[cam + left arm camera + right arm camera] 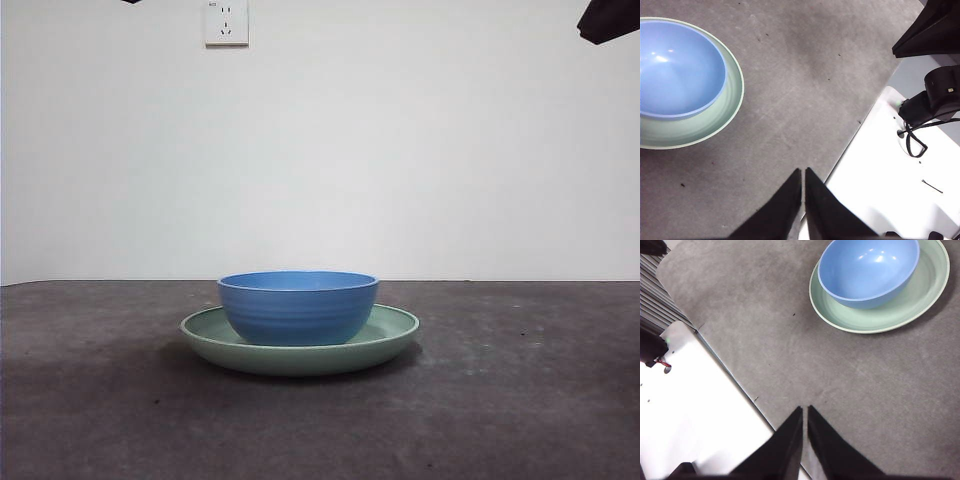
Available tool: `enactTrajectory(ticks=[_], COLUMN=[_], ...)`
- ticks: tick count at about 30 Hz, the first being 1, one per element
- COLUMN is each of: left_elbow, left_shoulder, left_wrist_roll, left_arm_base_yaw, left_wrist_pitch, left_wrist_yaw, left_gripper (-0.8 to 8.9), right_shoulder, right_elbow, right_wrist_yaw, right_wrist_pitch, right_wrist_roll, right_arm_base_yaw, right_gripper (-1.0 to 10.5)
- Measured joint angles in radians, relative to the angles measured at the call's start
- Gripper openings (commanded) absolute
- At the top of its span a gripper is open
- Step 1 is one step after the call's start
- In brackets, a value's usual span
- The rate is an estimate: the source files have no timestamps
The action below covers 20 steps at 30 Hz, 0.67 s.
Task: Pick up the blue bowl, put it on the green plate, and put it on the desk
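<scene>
I see the surface (520, 400) carrying the green plate (395, 335), wide and shallow, with the blue bowl (298, 305) sitting upright in it, faint ridges outside. Left hand (803, 172) and right hand (805, 410) both clenched, empty, well apart from it. For the lift I'd open fully and pinch the bowl's rim.

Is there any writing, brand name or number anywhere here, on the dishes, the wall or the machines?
No text can be read.
Blue bowl: plain, no marks.
Green plate: plain, no marks.
Wall socket: a tiny mark at its top corner, too small to read.
Black part beside the desk: a small pale label, too blurred to read.
</scene>
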State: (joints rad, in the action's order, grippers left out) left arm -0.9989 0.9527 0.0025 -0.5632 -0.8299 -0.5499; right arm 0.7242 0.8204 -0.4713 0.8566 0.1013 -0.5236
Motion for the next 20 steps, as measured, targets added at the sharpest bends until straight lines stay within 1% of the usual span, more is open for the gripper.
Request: enactTrajectory(ticks=[14, 17, 20], left_elbow=[0.001, 0.004, 0.007], left_shoulder=[-0.012, -0.057, -0.117], left_wrist_roll=[0.008, 0.034, 0.053], left_arm_base_yaw=[0.003, 0.038, 0.108], left_wrist_pitch=[0.014, 0.1, 0.26], left_wrist_yaw=[0.003, 0.046, 0.141], left_gripper=[0.1, 0.1, 0.1], right_shoulder=[0.0, 0.0, 0.0], right_elbow=[0.0, 0.0, 0.0], right_wrist_yaw=[0.0, 0.0, 0.0], right_wrist_pitch=[0.0, 0.0, 0.0], right_wrist_roll=[0.0, 0.0, 0.0], right_arm_base_yaw=[0.0, 0.0, 0.0], right_gripper=[0.1, 0.1, 0.1])
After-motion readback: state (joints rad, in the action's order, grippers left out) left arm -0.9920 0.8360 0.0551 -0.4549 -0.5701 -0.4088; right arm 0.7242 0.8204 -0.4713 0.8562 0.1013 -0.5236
